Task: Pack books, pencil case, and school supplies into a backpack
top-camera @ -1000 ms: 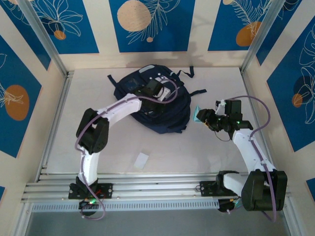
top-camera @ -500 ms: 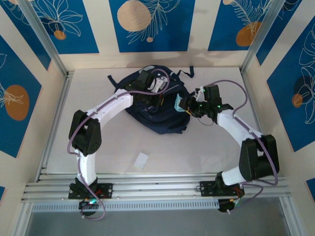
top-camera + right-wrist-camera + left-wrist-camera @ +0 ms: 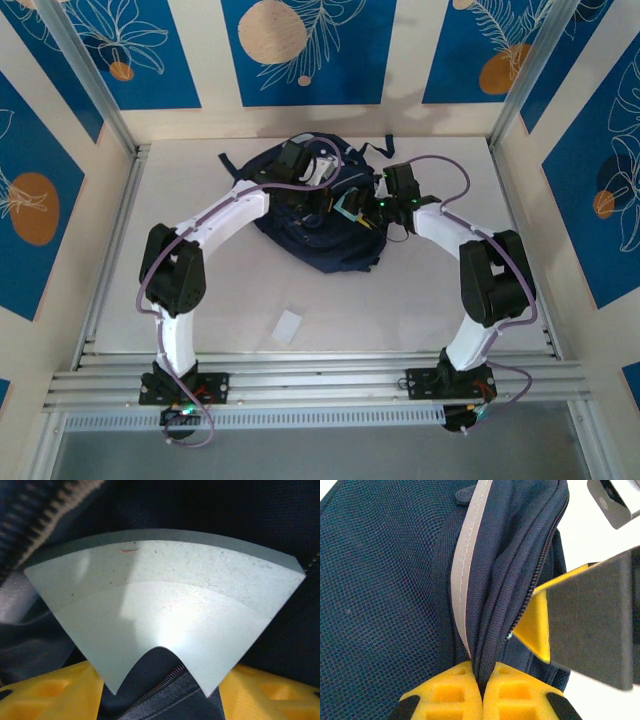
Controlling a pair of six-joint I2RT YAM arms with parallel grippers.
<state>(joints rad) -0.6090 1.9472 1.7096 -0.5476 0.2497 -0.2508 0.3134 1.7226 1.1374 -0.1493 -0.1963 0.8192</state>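
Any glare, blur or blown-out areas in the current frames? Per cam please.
Left wrist: the backpack mesh is sharp, while the table behind it is blown out to plain white. Right wrist: a bright glare patch sits across the middle of the light-blue pad, which is very close to the lens, and the backpack around it is nearly black. Top external: evenly lit, no glare on the table.

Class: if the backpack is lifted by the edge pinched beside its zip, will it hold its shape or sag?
Probably sag: the backpack is soft fabric, creased where the left gripper is shut on it. Unlikely to roll: it lies slumped on the table.
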